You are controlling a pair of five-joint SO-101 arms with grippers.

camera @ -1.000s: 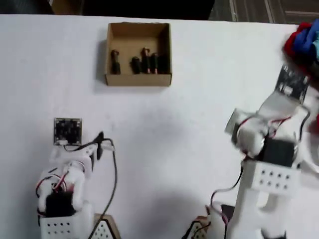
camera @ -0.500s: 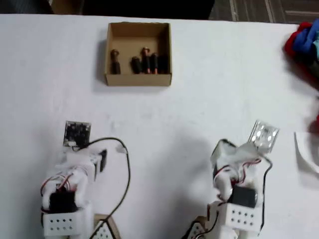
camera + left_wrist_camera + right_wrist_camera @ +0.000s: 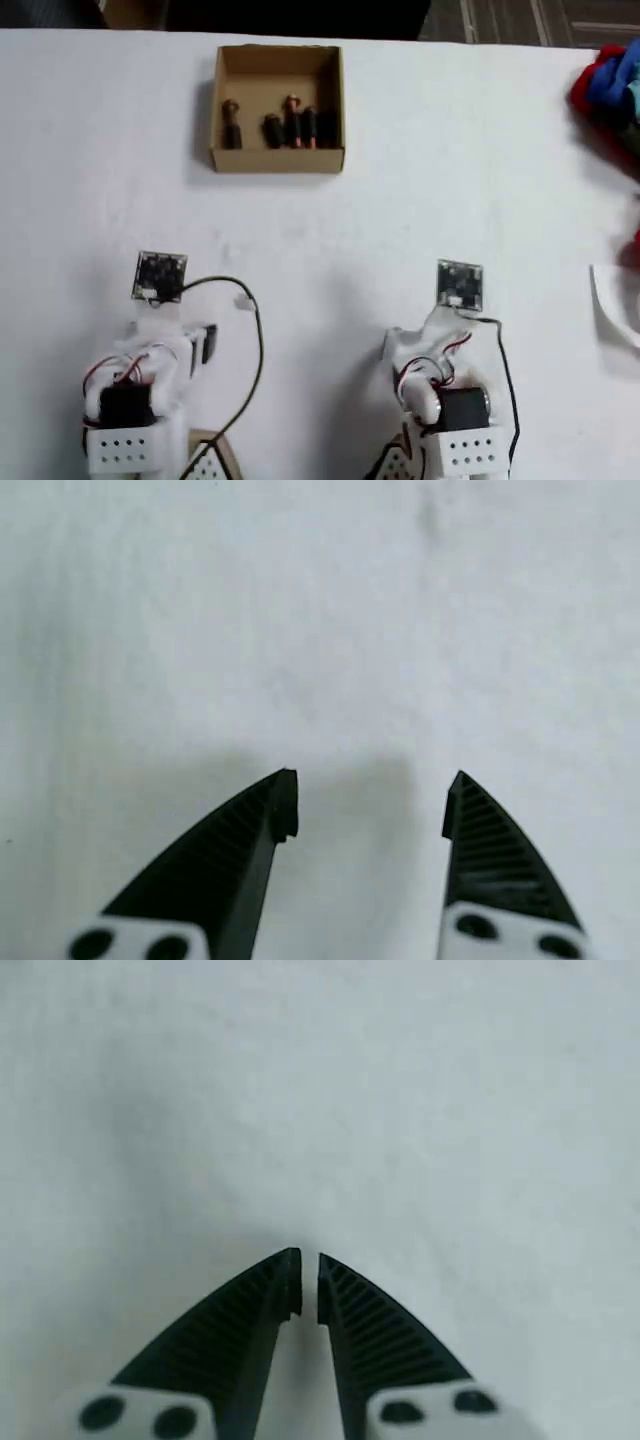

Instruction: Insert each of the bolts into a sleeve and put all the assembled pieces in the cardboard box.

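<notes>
The cardboard box (image 3: 279,158) sits at the back of the white table and holds several dark sleeves with copper-coloured bolts (image 3: 291,120) in them, standing side by side. Both arms are folded back at the table's front edge, far from the box. In the left wrist view my left gripper (image 3: 368,805) is open over bare white table, with nothing between its black fingers (image 3: 250,850). My right gripper (image 3: 308,1285) is shut, its tips almost touching, and holds nothing. From above, the left arm (image 3: 135,385) is at the front left and the right arm (image 3: 445,390) at the front right.
A red and blue bundle of cloth (image 3: 608,80) lies at the back right corner. A white curved object (image 3: 612,310) sticks in from the right edge. A black cable (image 3: 250,350) loops beside the left arm. The white table (image 3: 400,200) lies bare between arms and box.
The right arm has swung in from the right edge and folded down to the front of the table. The left arm has settled back slightly. The box's contents are unchanged.
</notes>
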